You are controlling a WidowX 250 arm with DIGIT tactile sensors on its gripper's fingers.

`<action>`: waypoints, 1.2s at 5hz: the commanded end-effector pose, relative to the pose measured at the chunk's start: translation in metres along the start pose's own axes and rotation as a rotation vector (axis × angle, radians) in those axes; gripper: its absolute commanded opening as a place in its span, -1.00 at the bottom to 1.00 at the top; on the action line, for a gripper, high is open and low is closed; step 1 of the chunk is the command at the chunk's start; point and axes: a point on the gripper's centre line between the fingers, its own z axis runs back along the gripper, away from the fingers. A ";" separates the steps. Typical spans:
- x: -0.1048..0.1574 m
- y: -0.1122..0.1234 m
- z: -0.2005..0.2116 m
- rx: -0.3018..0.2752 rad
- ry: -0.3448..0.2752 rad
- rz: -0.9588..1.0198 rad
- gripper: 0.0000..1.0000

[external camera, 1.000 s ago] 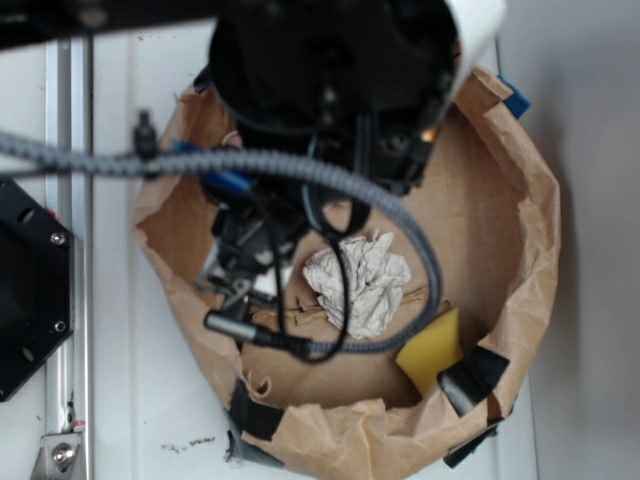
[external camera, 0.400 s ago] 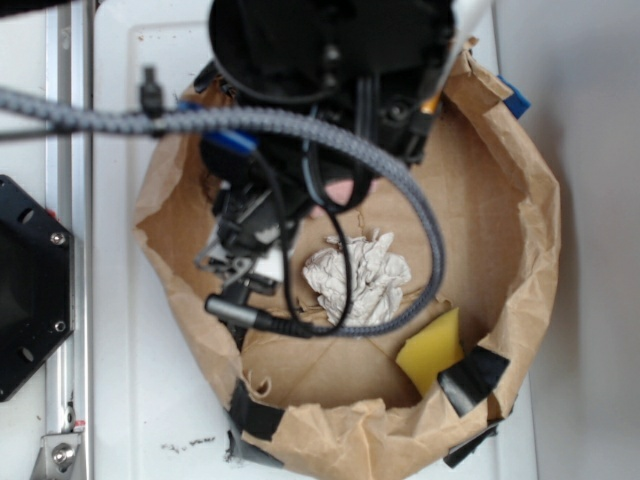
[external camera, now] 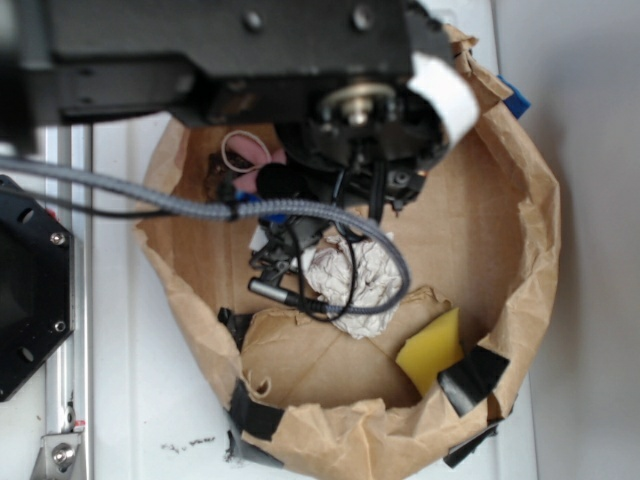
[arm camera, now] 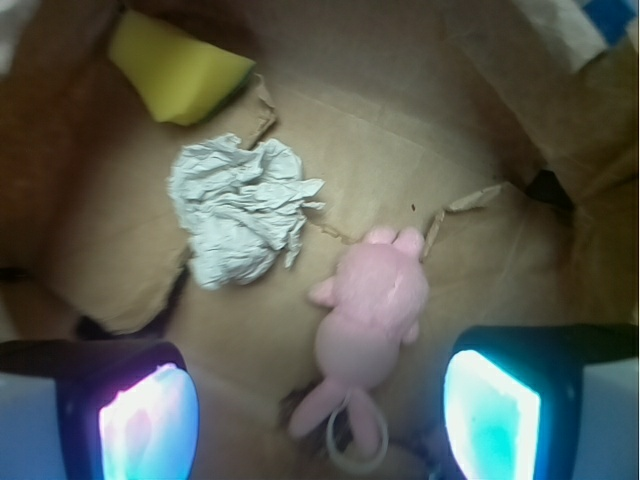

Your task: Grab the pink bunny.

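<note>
Exterior view: bright, even daylight; white table (external camera: 140,400) near overexposed. Arm (external camera: 230,50) close to lens, strongly out of focus, dark mass, detail lost. Bag (external camera: 520,240) rim fairly sharp; soft shadow inside under arm. Paper ball (external camera: 345,275) half shaded.

Wrist view: dimmer, warm brown cast. Overall soft blur; corners darker, smeared. Bunny (arm camera: 370,320) soft-edged, ears blurred. Paper ball (arm camera: 238,207) creases readable. Sponge (arm camera: 178,68) bright, slightly hazy. Fingers (arm camera: 492,415) glow cyan and magenta, heavily defocused.

Brown paper floor (arm camera: 400,130). Pink bunny (arm camera: 368,318) at 6 o'clock, lying flat, white cord loop (arm camera: 352,450) nearest camera. Crumpled paper ball (arm camera: 238,210) at 10; yellow sponge wedge (arm camera: 180,68) at 11. Gripper (arm camera: 320,405) fingers apart, flanking the bunny's legs.
</note>
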 end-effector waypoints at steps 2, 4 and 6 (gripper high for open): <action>0.005 0.040 -0.044 -0.005 -0.028 0.011 1.00; -0.014 0.038 -0.051 -0.053 -0.034 0.052 1.00; -0.027 0.012 -0.060 -0.093 -0.113 0.170 1.00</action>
